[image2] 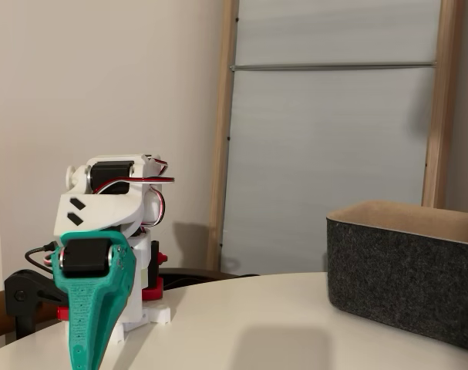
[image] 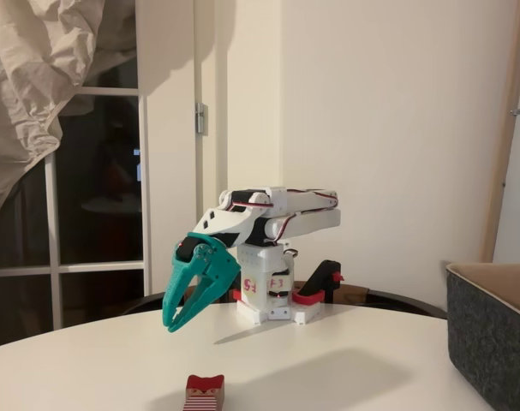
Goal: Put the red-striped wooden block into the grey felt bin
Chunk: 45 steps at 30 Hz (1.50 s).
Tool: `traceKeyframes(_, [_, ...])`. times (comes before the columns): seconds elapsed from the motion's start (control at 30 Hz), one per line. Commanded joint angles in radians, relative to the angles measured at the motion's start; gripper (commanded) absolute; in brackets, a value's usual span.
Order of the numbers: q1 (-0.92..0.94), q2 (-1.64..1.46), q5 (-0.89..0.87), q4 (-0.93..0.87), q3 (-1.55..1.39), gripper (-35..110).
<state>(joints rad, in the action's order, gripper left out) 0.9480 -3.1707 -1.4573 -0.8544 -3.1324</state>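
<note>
**Teal jaws poised, block waiting on the tabletop**

Teal plastic jaws jut out nearly level above the tabletop, closed and holding nothing. The arm behind them is folded low over its white base. In a fixed view the red-striped wooden block lies on the tabletop in front of and below the jaws, apart from them, its striped face toward the camera. The grey felt bin stands well off to the right in that view; in the other fixed view its tan inner side shows above the dark wall.

Reaching comes first, by my judgement. The jaws should open, descend squarely over the block and close across its plain wooden sides, since a small block may twist or skid on a smooth surface.

The tabletop is white and round-edged. Behind it stand pale walls, a dark window with a crumpled beige cloth hanging over it, and a wood-framed panel.
</note>
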Motion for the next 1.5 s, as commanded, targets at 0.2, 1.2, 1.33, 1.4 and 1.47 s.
traceKeyframes(0.2, [0.002,-0.035,-0.137,0.000,-0.011,0])
traceKeyframes(1.2, [-0.081,0.345,-0.537,0.216,0.744,3])
traceKeyframes(1.33, [-0.115,0.477,-0.604,0.322,0.842,6])
traceKeyframes(1.4, [-0.147,0.535,-0.601,0.333,0.897,7])
traceKeyframes(1.47, [-0.179,0.594,-0.586,0.333,0.948,7])
